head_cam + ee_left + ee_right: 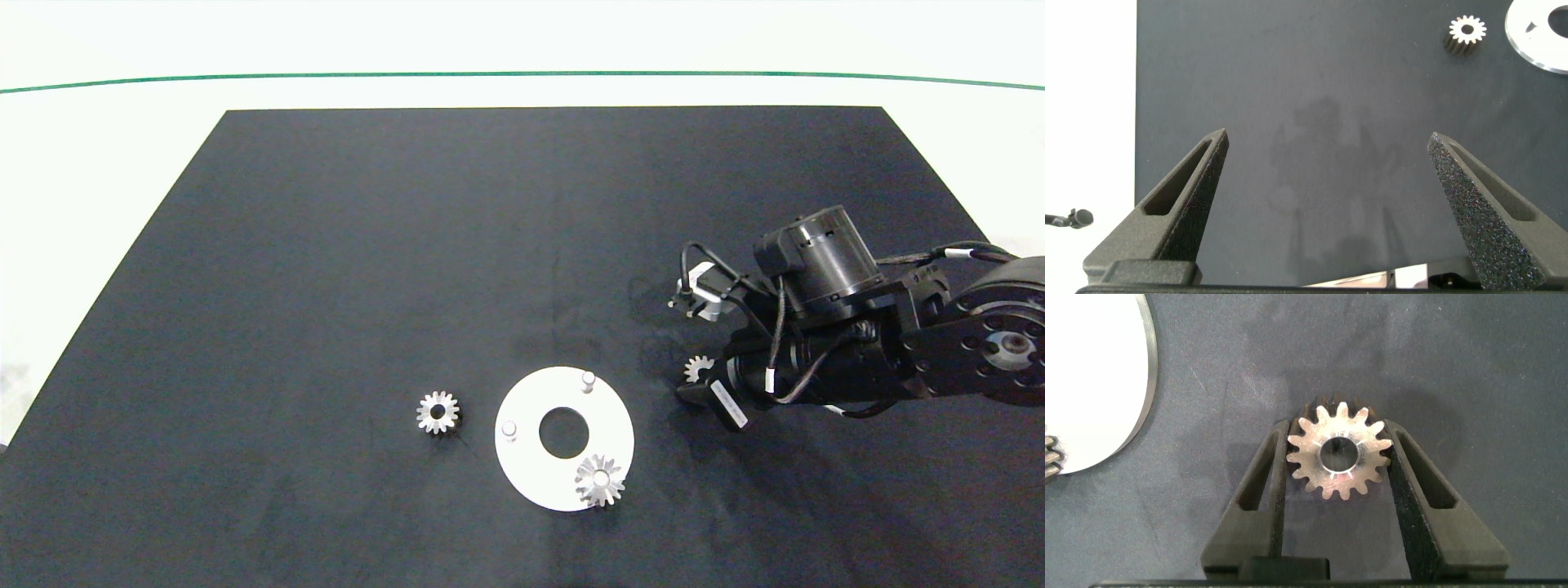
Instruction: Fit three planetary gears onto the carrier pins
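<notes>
A loose gear [438, 412] lies flat on the black mat [326, 245], left of the white disc [531, 474]. One gear [599, 480] sits on a pin; two pins [509, 428] stand bare. The left gripper [1327, 163] is spread wide over bare mat. The right gripper [1339, 461] squeezes a third gear [1337, 451] beside the disc.

Between my dark grey gripper fingers [1339, 514] sits a small silver toothed metal gear [1338, 451] — beside the flat white round disc [1090, 384] — on a black mat [408, 245].

Black mat [408, 245]; white table [106, 147]
</notes>
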Controlling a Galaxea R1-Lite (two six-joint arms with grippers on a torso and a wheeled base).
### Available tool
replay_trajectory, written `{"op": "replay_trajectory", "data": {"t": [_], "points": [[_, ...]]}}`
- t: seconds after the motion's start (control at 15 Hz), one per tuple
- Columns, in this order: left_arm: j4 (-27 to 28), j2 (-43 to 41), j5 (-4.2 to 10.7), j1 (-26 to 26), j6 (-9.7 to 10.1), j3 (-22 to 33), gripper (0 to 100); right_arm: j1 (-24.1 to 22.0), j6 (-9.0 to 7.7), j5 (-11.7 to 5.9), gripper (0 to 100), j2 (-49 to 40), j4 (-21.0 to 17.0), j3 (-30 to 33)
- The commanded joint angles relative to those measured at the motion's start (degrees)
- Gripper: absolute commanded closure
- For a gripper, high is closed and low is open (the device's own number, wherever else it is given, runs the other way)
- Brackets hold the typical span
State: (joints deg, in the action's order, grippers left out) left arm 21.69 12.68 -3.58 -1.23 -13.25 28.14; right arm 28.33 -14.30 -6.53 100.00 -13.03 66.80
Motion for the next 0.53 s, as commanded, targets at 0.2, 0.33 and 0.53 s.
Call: {"op": "replay_trajectory", "data": {"t": [0.2, 0.33, 0.53], "points": [[0.11, 0.07, -0.02, 0.0, -0.11, -0.01, 0, 0.06, -0.11, -0.06, 95, 0.02, -0.06, -0.01], [0.11, -0.02, -0.02, 0.0, -0.02, -0.01, 0, 0.06, -0.11, -0.06, 100, 0.02, -0.06, -0.01], [0.2, -0.02, -0.02, 0.0, -0.02, -0.27, 0, 0.06, -0.11, -0.06, 100, 0.11, -0.06, 0.08]]}}
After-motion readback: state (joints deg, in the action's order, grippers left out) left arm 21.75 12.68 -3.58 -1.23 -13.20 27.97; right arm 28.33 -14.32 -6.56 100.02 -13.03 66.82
